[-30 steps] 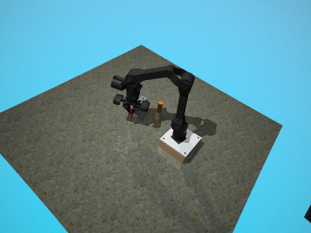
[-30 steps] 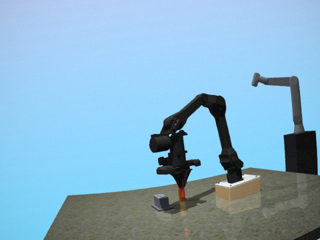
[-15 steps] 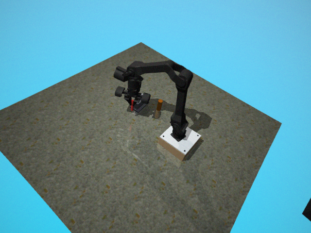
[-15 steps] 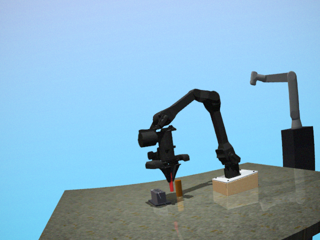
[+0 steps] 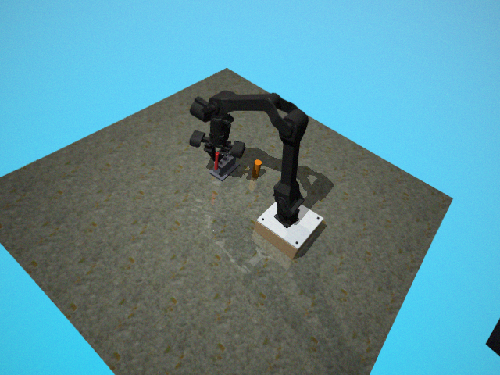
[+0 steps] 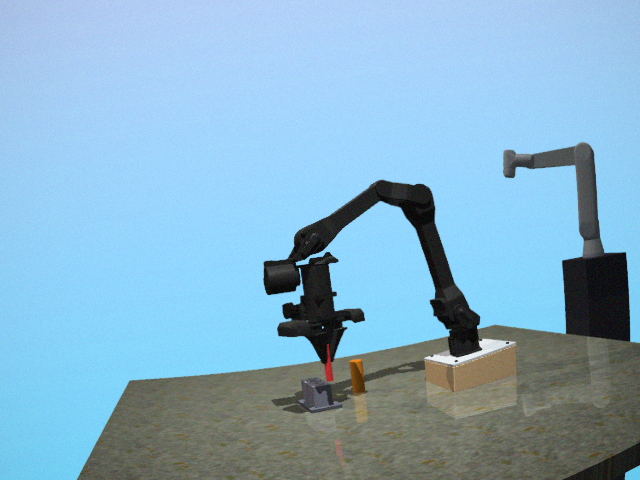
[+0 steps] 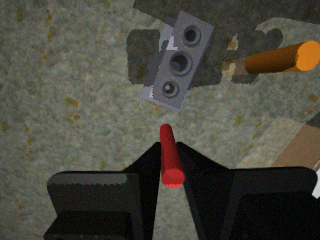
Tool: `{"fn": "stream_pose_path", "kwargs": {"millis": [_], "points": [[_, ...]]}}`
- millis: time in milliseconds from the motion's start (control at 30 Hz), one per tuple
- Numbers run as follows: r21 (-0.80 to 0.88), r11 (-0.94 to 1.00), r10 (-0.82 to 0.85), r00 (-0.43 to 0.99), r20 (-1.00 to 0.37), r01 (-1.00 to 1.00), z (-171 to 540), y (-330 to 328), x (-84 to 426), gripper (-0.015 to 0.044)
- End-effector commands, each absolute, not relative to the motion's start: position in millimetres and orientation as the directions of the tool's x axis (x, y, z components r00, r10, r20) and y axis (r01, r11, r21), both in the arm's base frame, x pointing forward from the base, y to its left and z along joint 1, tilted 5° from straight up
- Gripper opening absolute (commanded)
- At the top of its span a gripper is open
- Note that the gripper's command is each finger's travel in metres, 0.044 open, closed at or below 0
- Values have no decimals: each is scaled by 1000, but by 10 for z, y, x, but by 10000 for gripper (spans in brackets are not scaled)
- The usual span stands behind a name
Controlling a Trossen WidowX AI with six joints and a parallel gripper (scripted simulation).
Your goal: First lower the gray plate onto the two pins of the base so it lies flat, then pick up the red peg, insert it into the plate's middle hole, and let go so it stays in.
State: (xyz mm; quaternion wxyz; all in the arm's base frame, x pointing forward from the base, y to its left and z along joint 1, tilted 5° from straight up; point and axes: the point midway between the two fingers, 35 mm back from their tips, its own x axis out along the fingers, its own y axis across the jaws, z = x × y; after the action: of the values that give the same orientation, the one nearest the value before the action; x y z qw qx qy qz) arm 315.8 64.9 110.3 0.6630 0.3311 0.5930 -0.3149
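From the top view I've got the gripper (image 5: pixel 218 150) clamped on the red peg (image 5: pixel 216 160), hanging just over the gray plate (image 5: pixel 227 163), which sits on its base (image 5: pixel 220 173). The orange peg (image 5: pixel 256 168) stands to the right, near but apart.

Exterior view: the red peg (image 6: pixel 328 368) points down, its tip a little above the plate (image 6: pixel 316 390) and toward its right side. The risk, I'd say, is coming down off-centre and catching the rim of the hole, or knocking the plate on its pins.

Wrist view: the peg (image 7: pixel 170 156) is pinched between the closed jaws, and the plate's three holes (image 7: pixel 180 62) lie ahead, in a row at a slant. The outer two seem filled by pins, though I can't confirm the plate is fully flat. The peg's tip isn't over the middle hole yet. The orange peg (image 7: pixel 279 58) is cut off by shadow at its foot.
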Motion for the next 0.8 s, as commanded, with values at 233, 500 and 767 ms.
{"fn": "stream_pose_path", "kwargs": {"millis": [233, 500, 767], "points": [[70, 584, -29, 107, -994, 808, 1140, 342, 3312, 0], [73, 590, -26, 109, -994, 804, 1162, 101, 3411, 0], [75, 593, -25, 111, -994, 802, 1173, -43, 3458, 0]]}}
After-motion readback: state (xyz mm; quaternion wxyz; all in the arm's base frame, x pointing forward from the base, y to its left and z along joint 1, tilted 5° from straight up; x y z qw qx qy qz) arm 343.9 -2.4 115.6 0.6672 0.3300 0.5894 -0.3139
